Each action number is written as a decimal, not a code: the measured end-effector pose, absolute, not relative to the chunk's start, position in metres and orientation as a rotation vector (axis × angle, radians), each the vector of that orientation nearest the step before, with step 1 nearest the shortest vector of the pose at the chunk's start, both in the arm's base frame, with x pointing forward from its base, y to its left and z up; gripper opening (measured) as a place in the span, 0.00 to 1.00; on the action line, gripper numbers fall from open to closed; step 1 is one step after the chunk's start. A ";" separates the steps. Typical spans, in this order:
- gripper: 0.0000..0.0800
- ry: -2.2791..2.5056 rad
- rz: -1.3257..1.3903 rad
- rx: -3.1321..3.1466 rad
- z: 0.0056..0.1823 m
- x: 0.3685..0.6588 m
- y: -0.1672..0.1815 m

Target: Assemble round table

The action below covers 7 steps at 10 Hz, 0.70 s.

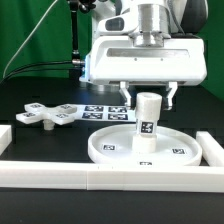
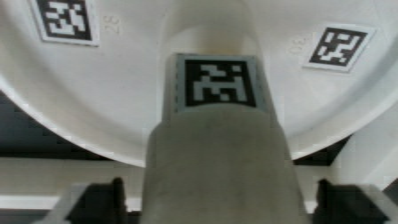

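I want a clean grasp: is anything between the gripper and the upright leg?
Nothing visible does. The open gripper hangs over the leg, which stands upright on the round disc, with one finger on either side of its top. The cross-shaped base lies apart, at the exterior view's left.

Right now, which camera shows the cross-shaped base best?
The exterior view: the cross-shaped base lies whole on the table at that view's left. The wrist view shows none of it, only the leg and the disc.
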<state>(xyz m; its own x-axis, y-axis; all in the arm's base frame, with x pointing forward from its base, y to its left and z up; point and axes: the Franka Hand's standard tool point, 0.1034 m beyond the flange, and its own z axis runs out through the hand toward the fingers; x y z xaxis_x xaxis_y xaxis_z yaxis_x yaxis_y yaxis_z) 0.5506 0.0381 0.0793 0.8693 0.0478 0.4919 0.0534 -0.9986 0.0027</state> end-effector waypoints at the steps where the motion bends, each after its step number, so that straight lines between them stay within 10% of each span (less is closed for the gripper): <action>1: 0.75 -0.082 -0.795 -3.027 0.079 0.551 0.038; 7: 0.81 -0.093 -0.771 -3.026 0.105 0.556 0.036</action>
<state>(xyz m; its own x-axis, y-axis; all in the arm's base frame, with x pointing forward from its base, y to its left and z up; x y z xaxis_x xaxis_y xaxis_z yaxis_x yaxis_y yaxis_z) 0.5555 0.0357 0.1051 0.8766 0.0531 0.4783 0.0618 -0.9981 -0.0025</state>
